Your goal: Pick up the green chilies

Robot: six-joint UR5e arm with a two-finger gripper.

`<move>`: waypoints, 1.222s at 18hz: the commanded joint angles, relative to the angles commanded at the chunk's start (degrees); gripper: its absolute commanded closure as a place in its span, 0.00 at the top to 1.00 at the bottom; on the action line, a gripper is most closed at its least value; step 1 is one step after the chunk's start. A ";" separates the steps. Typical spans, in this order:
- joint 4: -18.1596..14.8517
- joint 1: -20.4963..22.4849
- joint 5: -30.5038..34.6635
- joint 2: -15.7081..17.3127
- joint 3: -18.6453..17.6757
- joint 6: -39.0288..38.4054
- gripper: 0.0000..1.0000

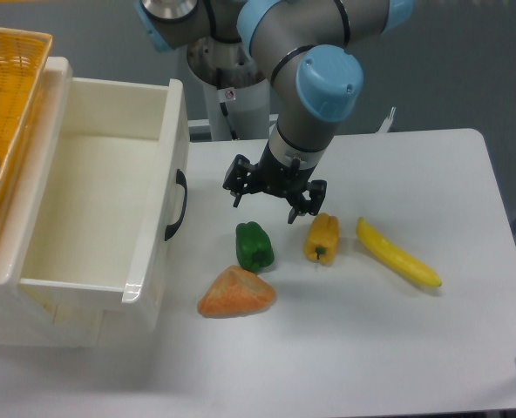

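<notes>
The gripper [266, 202] hangs above the white table [371, 340] with its two black fingers [237, 187] spread apart and nothing between them, so it is released. One finger points down at the left, the other at the right, and both are clear of the objects below. Just beneath and a little to the left of the gripper lies the green chilies [254, 246], a small glossy dark-green pepper resting on the table, not touched by either finger. Just under the right finger, beside the green one but apart from it, stands a yellow-orange pepper [322, 239]. Farther right of that lies a long yellow banana-like piece [397, 253], angled across the table. Below the green pepper, nearer the camera, sits an orange wedge-shaped piece [236, 294], close to the green one. Well to the left of the gripper is a white bin [175, 157] with a black handle [179, 205] on its near side, and a yellow woven basket [10, 96] rests at its far left edge
</notes>
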 joint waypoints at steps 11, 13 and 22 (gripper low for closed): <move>-0.44 0.00 0.18 -0.26 -0.61 -0.70 1.00; -0.27 0.00 0.18 -0.18 -1.49 -0.70 1.00; 1.84 -0.18 0.09 -1.66 -4.48 -9.57 1.00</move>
